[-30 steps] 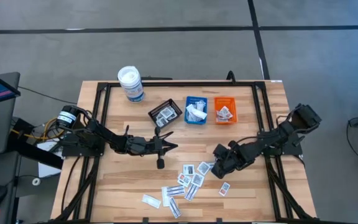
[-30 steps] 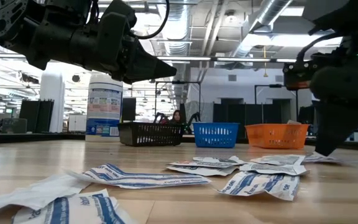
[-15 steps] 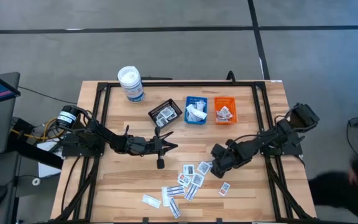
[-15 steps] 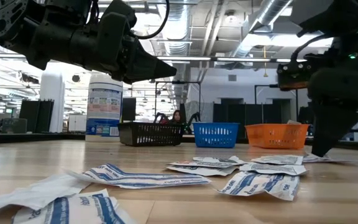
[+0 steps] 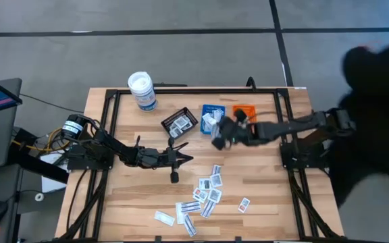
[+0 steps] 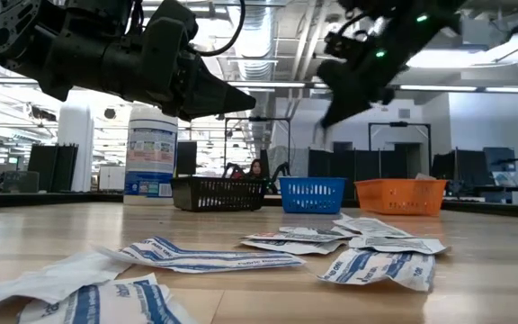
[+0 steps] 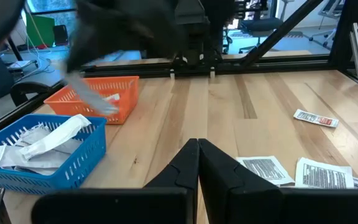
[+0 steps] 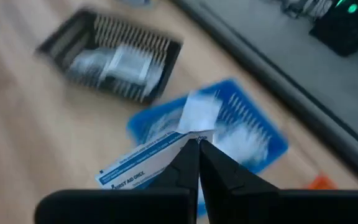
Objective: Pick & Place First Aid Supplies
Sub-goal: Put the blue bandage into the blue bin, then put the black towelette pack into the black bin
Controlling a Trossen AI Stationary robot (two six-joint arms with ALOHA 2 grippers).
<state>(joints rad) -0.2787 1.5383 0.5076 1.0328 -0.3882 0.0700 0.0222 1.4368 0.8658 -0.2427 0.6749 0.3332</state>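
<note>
The first aid supplies are small white packets with blue or dark print; several lie loose on the wood (image 5: 208, 190) (image 6: 367, 261), and others sit in the trays. My right gripper (image 5: 219, 139) (image 6: 335, 103) hangs in the air over the near rim of the blue tray (image 5: 213, 118) (image 8: 241, 134), shut on one packet (image 8: 143, 165). My left gripper (image 5: 183, 159) (image 7: 197, 149) is shut on nothing and hovers near the table's middle, left of the loose packets. My right gripper pinches one end of a blue-printed white packet (image 8: 180, 140) between its two fingertips. The packet is lifted clear of the table and sticks out sideways from the fingers, above the blue tray's edge.
A black tray (image 5: 179, 123) and an orange tray (image 5: 244, 119) flank the blue one. A white canister with a blue label (image 5: 142, 91) stands near the far left corner. A dark blurred shape (image 5: 377, 115) fills the high view's right side.
My right gripper has risen from the loose packets near the table's right side and swung toward the far edge and leftward, to above the blue tray, carrying one packet lifted clear. A dark blurred shape has entered at the high view's right.
</note>
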